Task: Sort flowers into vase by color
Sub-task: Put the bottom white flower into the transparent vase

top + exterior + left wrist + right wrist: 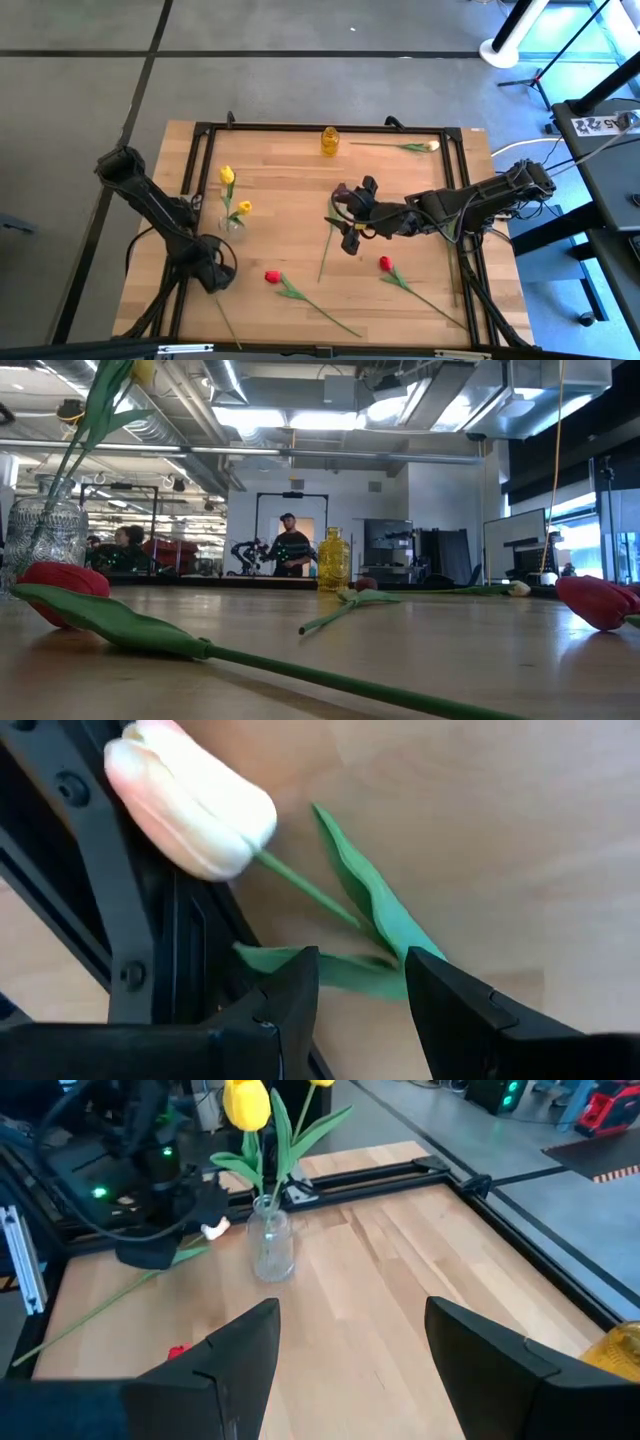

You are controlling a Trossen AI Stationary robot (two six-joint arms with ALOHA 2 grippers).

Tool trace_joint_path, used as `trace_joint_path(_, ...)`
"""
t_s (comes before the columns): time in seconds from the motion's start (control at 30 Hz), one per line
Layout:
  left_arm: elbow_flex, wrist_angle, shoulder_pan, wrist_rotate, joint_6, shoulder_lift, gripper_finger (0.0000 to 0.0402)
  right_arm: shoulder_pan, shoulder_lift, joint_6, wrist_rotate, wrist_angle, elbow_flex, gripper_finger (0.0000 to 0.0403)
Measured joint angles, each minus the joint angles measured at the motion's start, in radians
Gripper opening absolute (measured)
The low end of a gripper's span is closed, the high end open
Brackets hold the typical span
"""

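From above, the wooden surface [300,220] carries a clear vase [231,224] holding two yellow tulips [228,176]. A yellow vase [330,141] stands at the far edge, with a cream tulip [431,146] lying near it. Two red tulips [272,276] lie toward the near edge, and a loose stem [325,252] lies mid-surface. The right hand [350,215] hovers over that stem; the left hand [212,275] sits low at the near-left corner.

At table height, flowers and both vases show, a red head [55,580] closest.

The left wrist view shows the left hand's fingers [295,990] apart, straddling the leaves of a cream-peach tulip [190,805] by the frame rail [100,890]. Closing on leaves alone could let the flower slip or tear; the rail could snag it.

The right wrist view shows the right hand's fingers [245,1350] spread, empty.
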Motion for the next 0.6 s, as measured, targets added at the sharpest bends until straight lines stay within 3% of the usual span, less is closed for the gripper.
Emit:
trace_joint_path(0.23,-0.108,0.149,0.051,0.044,-0.002,-0.003,0.0147,0.0,0.0,0.0,-0.027,-0.01,0.0,0.0248)
trace_joint_path(0.37,-0.12,0.2,0.068,0.02,0.004,-0.005,0.0143,0.0,0.0,0.0,-0.034,-0.01,0.0,0.0248)
trace_joint_path(0.47,-0.119,0.214,0.065,0.002,0.006,-0.004,0.0122,0.0,0.0,0.0,-0.034,-0.012,0.0,0.0248)
trace_joint_path(0.6,-0.093,0.218,0.01,-0.049,0.046,-0.001,0.0064,0.0,0.0,0.0,-0.034,-0.027,0.0,0.0248)
